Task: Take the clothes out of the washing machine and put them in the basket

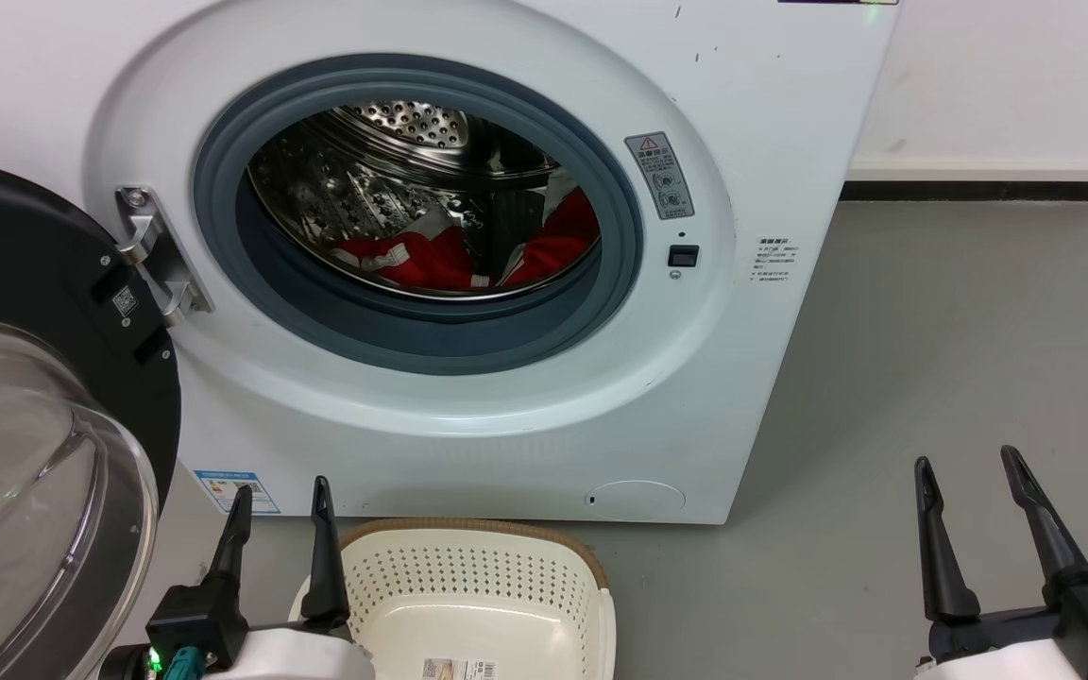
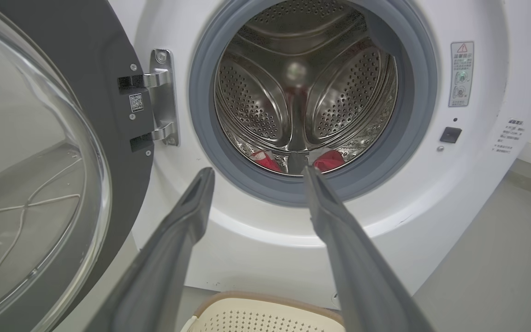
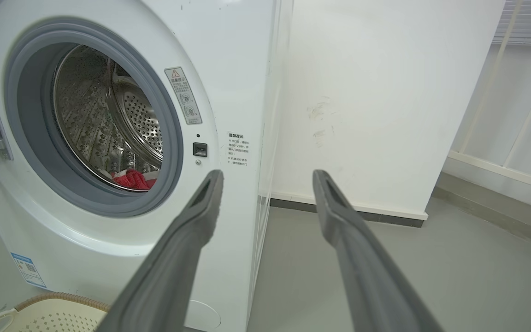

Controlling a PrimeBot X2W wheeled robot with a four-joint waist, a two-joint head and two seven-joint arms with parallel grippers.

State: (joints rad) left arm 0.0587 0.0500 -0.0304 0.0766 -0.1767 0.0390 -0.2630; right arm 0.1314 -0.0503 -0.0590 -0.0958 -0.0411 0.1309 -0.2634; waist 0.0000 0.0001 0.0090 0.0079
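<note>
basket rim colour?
Brown, woven-look, on the cream basket; the head view shows it best.

Agape — left gripper (image 1: 281,484), right gripper (image 1: 965,456)

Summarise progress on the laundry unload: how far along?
Done: the door is swung open and the basket sits in front of the washing machine, its visible inside empty. In hand: nothing; left gripper and right gripper are both open, outside the drum. Remaining: everything, the red clothes lie in the drum.
</note>
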